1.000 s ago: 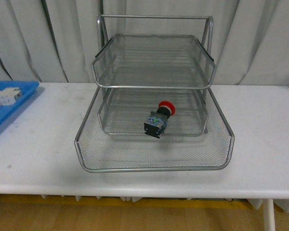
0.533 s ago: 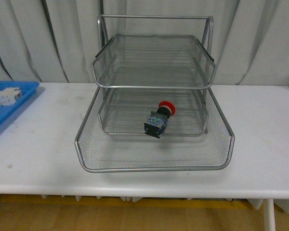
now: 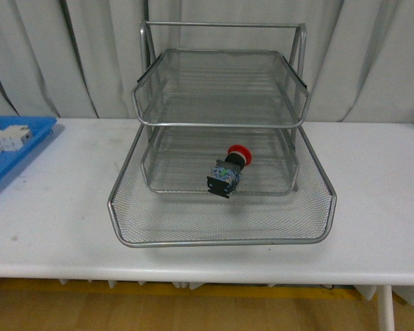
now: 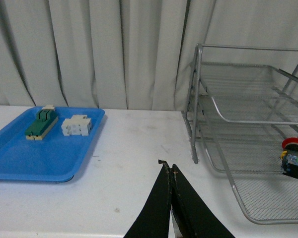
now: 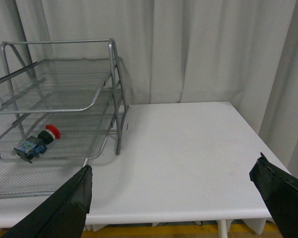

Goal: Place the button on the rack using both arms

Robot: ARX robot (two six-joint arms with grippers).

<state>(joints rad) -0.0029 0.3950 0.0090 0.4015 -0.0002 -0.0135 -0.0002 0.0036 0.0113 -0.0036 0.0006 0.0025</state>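
The button (image 3: pixel 228 170), red cap on a black-and-blue body, lies on its side in the middle tray of the silver wire rack (image 3: pixel 221 89). It also shows as the button (image 4: pixel 294 159) in the left wrist view and the button (image 5: pixel 36 143) in the right wrist view, inside the rack (image 4: pixel 248 99) and rack (image 5: pixel 54 79). Neither arm appears in the front view. My left gripper (image 4: pixel 169 167) is shut with nothing held, over bare table left of the rack. My right gripper (image 5: pixel 174 171) stands wide open and empty, over the table right of the rack.
A flat blue tray (image 4: pixel 35 153) at the table's left end holds a green-and-cream switch block (image 4: pixel 41 124) and a white blocky component (image 4: pixel 76 125); the blue tray (image 3: pixel 7 155) also shows in the front view. Grey curtains hang behind the white table (image 3: pixel 379 207).
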